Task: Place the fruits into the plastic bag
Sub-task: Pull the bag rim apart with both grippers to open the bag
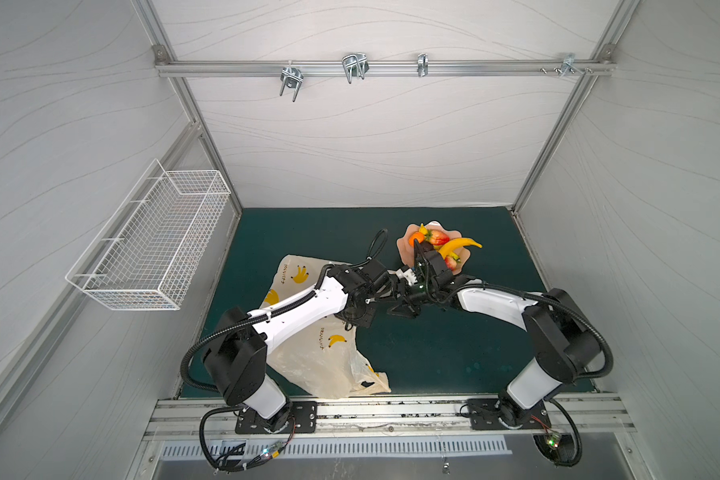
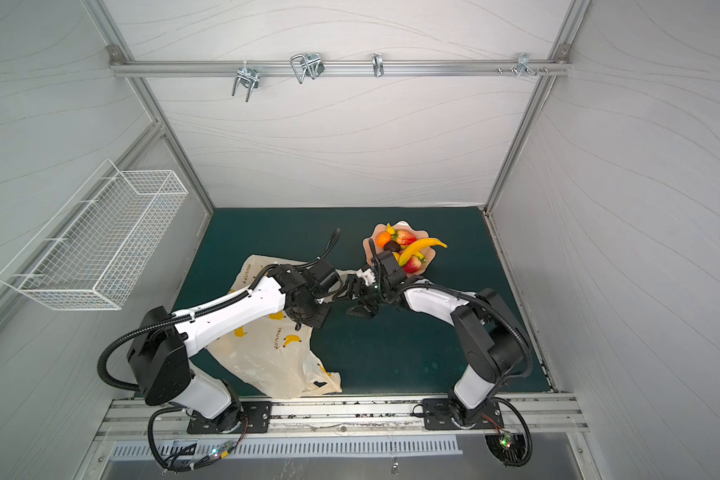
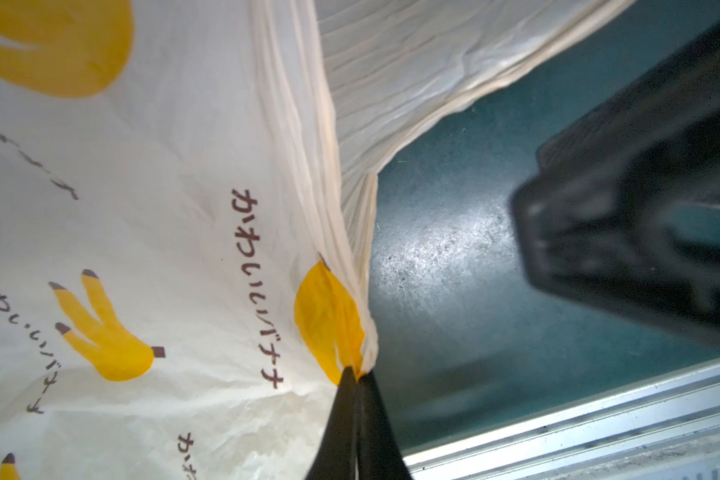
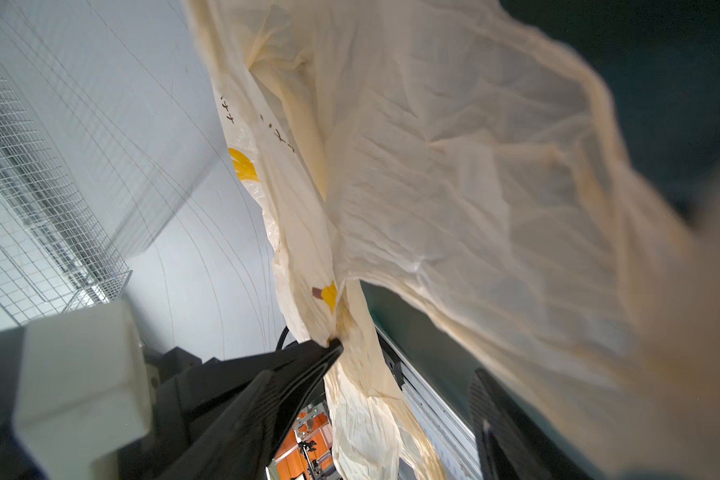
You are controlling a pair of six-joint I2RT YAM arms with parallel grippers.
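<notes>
The left gripper (image 3: 356, 376) has its fingers pressed together on a gathered edge of the plastic bag (image 1: 321, 361); the film rises from the green mat (image 1: 433, 357) up to this pinch, near the middle of the workspace. The right gripper (image 4: 371, 374) faces it from the other side with its fingers apart, at a medium width; in the right wrist view a twisted strip of the bag hangs between the two fingers, and as far as I can see it touches neither. The strip is inside the gap, so I judge that the next move is to close there and then pull away from the left pinch to open a mouth.

The bag lies on the left part of the mat; its long axis goes from the near rail toward the centre, and its lifted end points at the right gripper. The fruits (image 1: 437, 239) sit in a pink dish (image 1: 404, 249), apart from the bag and just behind the right wrist; the right arm is nearer to them. The banana (image 1: 460, 244) lies across the pile; its long axis runs left to right in both top views, with its tip over the rim.
</notes>
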